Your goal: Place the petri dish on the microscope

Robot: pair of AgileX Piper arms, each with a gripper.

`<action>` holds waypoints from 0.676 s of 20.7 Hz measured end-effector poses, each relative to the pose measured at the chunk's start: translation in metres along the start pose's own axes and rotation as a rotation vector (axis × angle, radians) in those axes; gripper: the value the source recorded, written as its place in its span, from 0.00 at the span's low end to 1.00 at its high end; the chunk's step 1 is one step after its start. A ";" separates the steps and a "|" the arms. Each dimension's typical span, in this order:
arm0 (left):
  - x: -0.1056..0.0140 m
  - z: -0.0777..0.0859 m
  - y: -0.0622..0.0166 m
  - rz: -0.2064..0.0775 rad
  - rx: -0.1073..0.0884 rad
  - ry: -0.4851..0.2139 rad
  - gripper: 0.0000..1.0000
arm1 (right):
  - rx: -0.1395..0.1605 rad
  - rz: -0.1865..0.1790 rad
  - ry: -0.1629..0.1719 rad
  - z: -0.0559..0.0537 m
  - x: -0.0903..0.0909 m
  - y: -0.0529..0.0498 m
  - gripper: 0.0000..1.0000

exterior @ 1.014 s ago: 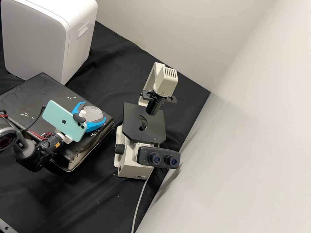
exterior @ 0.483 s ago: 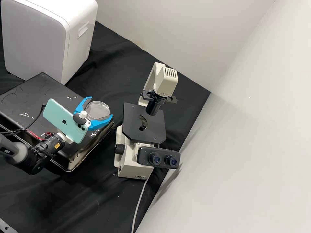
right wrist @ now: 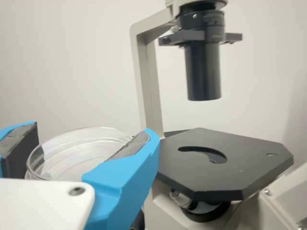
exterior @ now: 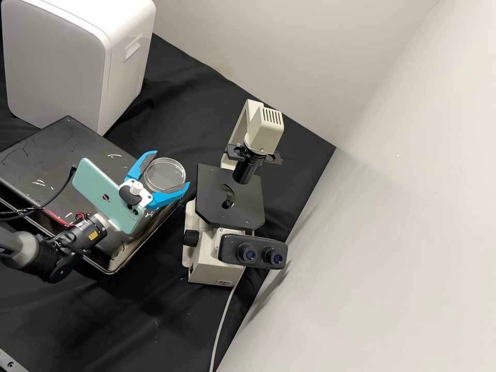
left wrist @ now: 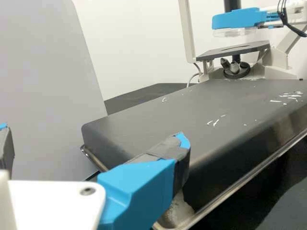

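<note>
A clear round petri dish (exterior: 164, 174) is held between the blue fingers of my right gripper (exterior: 169, 169), which is shut on it. It hangs above the right corner of a black box, just left of the microscope (exterior: 217, 258). In the right wrist view the dish (right wrist: 76, 148) sits level in my right gripper (right wrist: 88, 139), close to the black stage (right wrist: 230, 163) and lower than the dark lens barrel (right wrist: 204, 67). The stage (exterior: 212, 199) is bare. My left gripper (left wrist: 92, 134) stands open, low beside the black box (left wrist: 216, 120), with the dish (left wrist: 235, 32) far off.
The black box (exterior: 46, 155) lies on a metal tray at the left of the bench. A large white appliance (exterior: 72, 57) stands at the back left. A grey cable (exterior: 222, 320) runs from the microscope's base to the front edge. A pale wall borders the bench on the right.
My right gripper has carried the petri dish up and to the right, from over the black box toward the microscope stage. The microscope has not moved.
</note>
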State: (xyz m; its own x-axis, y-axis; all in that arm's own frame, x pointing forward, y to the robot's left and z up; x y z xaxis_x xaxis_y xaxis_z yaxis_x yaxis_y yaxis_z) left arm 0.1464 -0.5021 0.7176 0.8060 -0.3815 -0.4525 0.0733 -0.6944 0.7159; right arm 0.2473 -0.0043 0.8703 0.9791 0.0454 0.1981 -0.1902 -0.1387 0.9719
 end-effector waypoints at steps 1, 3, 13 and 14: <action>0.000 0.000 0.0000 0.000 -0.002 0.000 1.00 | 0.001 0.002 -0.001 0.000 0.000 0.000 0.00; 0.000 0.000 0.0000 0.000 -0.005 0.000 1.00 | 0.005 0.007 0.006 -0.001 0.002 0.002 0.00; 0.000 0.000 0.0000 0.000 -0.010 0.002 1.00 | -0.022 -0.031 0.033 -0.003 0.034 -0.007 0.00; 0.000 0.000 0.0000 0.000 -0.010 0.002 1.00 | -0.029 -0.046 0.030 -0.004 0.039 -0.010 0.00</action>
State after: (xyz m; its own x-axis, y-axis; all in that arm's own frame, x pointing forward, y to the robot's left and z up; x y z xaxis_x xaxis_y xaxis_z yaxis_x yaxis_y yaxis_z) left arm 0.1467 -0.5019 0.7178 0.8073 -0.3803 -0.4514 0.0789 -0.6884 0.7210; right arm 0.2868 0.0025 0.8688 0.9844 0.0806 0.1562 -0.1472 -0.1072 0.9833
